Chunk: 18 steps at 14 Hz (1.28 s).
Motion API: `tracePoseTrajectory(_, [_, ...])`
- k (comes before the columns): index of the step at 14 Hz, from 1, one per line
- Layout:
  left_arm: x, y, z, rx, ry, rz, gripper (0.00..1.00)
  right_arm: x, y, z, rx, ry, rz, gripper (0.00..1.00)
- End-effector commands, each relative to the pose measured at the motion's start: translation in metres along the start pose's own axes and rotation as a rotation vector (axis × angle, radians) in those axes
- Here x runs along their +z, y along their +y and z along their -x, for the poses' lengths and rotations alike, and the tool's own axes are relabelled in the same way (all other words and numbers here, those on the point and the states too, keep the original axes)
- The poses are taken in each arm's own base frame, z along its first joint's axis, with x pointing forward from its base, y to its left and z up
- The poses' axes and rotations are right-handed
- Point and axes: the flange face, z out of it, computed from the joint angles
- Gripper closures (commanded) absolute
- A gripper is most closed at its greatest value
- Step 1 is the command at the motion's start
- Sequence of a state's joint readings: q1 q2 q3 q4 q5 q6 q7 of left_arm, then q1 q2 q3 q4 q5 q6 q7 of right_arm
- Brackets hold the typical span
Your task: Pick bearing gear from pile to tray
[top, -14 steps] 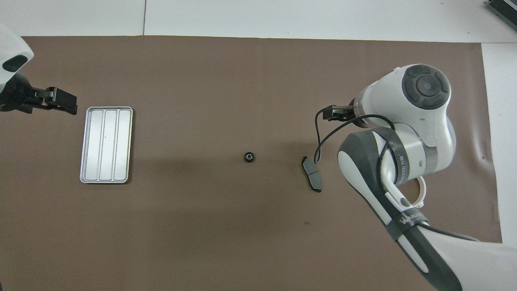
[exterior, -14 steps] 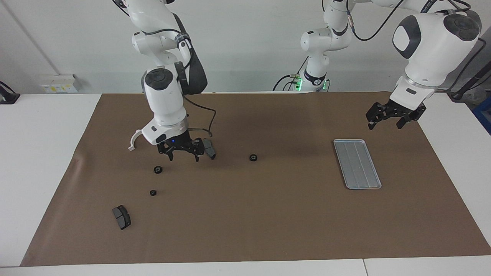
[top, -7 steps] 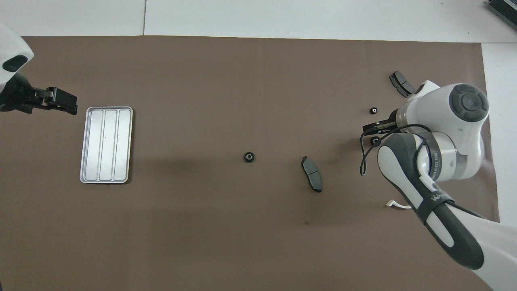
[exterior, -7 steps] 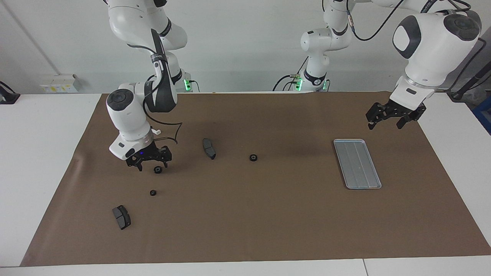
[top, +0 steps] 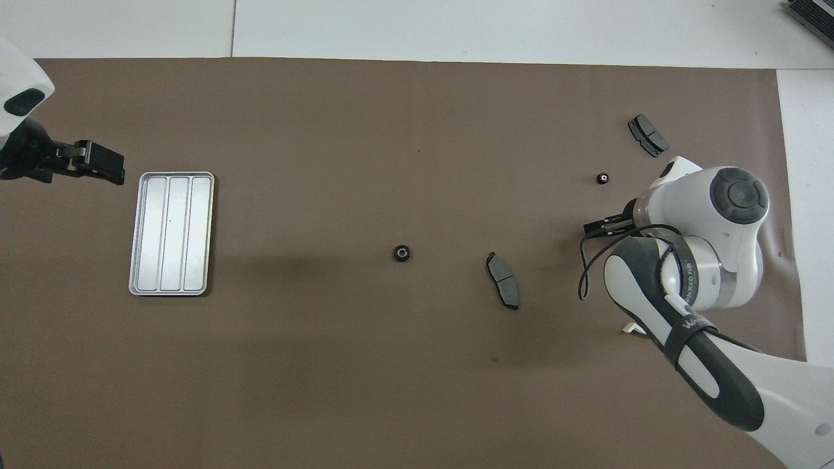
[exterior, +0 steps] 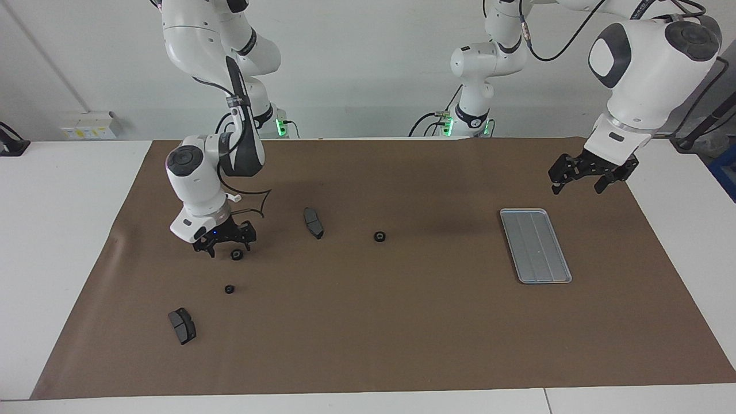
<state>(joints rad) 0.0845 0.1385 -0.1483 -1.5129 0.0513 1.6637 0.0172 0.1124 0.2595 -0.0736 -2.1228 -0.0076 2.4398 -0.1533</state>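
The pile is a loose scatter on the brown mat toward the right arm's end. It holds three small black bearing gears point(exterior: 236, 254) point(exterior: 229, 288) point(exterior: 379, 236) and two dark grey pads point(exterior: 313, 222) point(exterior: 182, 325). My right gripper point(exterior: 228, 248) stands open, low over the mat, its fingertips on either side of the first gear; contact cannot be told. In the overhead view that gripper point(top: 596, 228) hides this gear. The silver tray point(exterior: 536, 244) point(top: 171, 233) lies bare toward the left arm's end. Beside it my left gripper point(exterior: 578, 187) point(top: 91, 163) waits open and holds nothing.
A white bracket point(exterior: 233, 197) peeks out past the right arm's wrist, with a black cable looping beside it. In the overhead view one gear point(top: 402, 253) and one pad point(top: 503, 290) lie mid-mat, another gear point(top: 603, 177) and pad point(top: 647, 135) farther out.
My right gripper has swung from over bare mat toward the right arm's end and come down over a gear. The left arm has not moved.
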Motion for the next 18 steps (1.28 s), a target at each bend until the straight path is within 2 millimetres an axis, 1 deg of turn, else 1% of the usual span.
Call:
tracePoseTrajectory(1, [-0.002,-0.001,0.010,-0.015,0.003,0.009,0.00,0.009,0.000,0.007,-0.042,0.002,-0.001,0.01])
tracePoseTrajectory(2, [-0.001,0.000,0.011,-0.018,-0.003,0.009,0.00,0.009,0.002,0.008,-0.065,0.002,-0.001,0.05])
tracePoseTrajectory(3, [-0.003,0.007,0.012,-0.006,-0.003,0.009,0.00,0.009,0.002,0.007,-0.070,0.007,0.000,0.10])
tracePoseTrajectory(4, [-0.008,0.010,0.013,0.001,0.007,0.007,0.00,0.010,0.002,0.007,-0.070,0.008,0.000,0.15])
tracePoseTrajectory(5, [-0.009,0.017,0.012,0.012,0.014,0.007,0.00,0.010,0.003,0.007,-0.065,0.008,0.001,0.19])
tracePoseTrajectory(6, [-0.009,0.017,0.013,0.009,0.008,0.007,0.00,0.010,0.002,0.007,-0.065,0.011,0.000,0.25])
tracePoseTrajectory(7, [-0.013,0.018,0.014,0.016,0.015,0.005,0.00,0.011,0.002,0.008,-0.067,0.008,0.000,0.30])
tracePoseTrajectory(8, [-0.020,0.022,0.016,0.022,0.032,0.004,0.00,0.012,0.001,0.009,-0.065,0.005,-0.001,0.31])
tracePoseTrajectory(9, [-0.022,0.031,0.018,0.033,0.028,0.004,0.00,0.012,0.001,0.009,-0.065,0.005,-0.001,0.31])
tracePoseTrajectory(10, [-0.020,0.035,0.023,0.038,0.016,0.002,0.00,0.013,0.001,0.010,-0.067,0.004,-0.001,0.33])
tracePoseTrajectory(11, [-0.016,0.044,0.027,0.040,0.010,0.002,0.00,0.013,0.001,0.010,-0.067,0.002,-0.001,0.35])
tracePoseTrajectory(13, [-0.013,0.075,0.031,0.074,0.019,0.004,0.00,0.014,0.001,0.012,-0.062,0.000,-0.003,0.35])
tracePoseTrajectory(14, [-0.007,0.097,0.036,0.063,0.037,0.006,0.00,0.015,0.001,0.012,-0.061,-0.002,-0.003,0.36])
tracePoseTrajectory(15, [0.003,0.117,0.043,0.017,0.057,0.018,0.00,0.014,0.001,0.012,-0.061,-0.001,-0.003,0.36])
tracePoseTrajectory(16, [0.012,0.144,0.049,-0.010,0.074,0.046,0.00,0.014,0.001,0.012,-0.059,-0.001,-0.003,0.37])
tracePoseTrajectory(18, [0.029,0.186,0.055,-0.029,0.055,0.093,0.00,0.015,0.001,0.012,-0.059,-0.002,-0.003,0.40])
